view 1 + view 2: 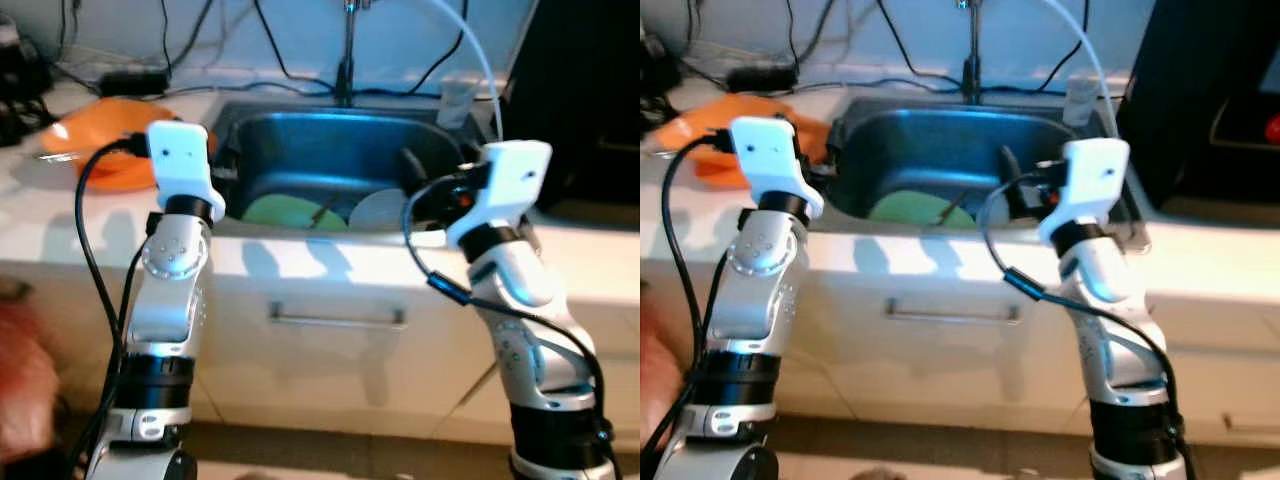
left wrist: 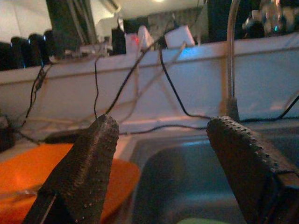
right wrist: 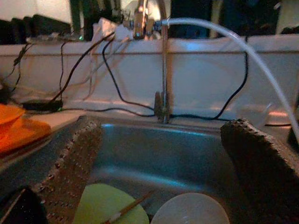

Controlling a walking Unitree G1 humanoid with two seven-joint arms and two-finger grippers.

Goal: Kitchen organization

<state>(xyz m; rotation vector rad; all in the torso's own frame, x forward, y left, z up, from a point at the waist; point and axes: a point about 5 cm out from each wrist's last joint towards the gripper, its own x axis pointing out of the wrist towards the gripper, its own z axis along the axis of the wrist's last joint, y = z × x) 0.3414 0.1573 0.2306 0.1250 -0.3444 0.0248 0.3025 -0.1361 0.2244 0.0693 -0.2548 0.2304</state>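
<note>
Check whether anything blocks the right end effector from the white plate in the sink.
Nothing visible does. The right end effector is open above the sink's front edge, and the white plate lies just below and ahead. A thin stick rests on the green plate beside it, off the path.

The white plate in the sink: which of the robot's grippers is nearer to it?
Right. The right gripper is raised over the sink's right side, with the white plate just below and ahead. The left gripper is raised at the sink's left edge, near the orange dish.
</note>
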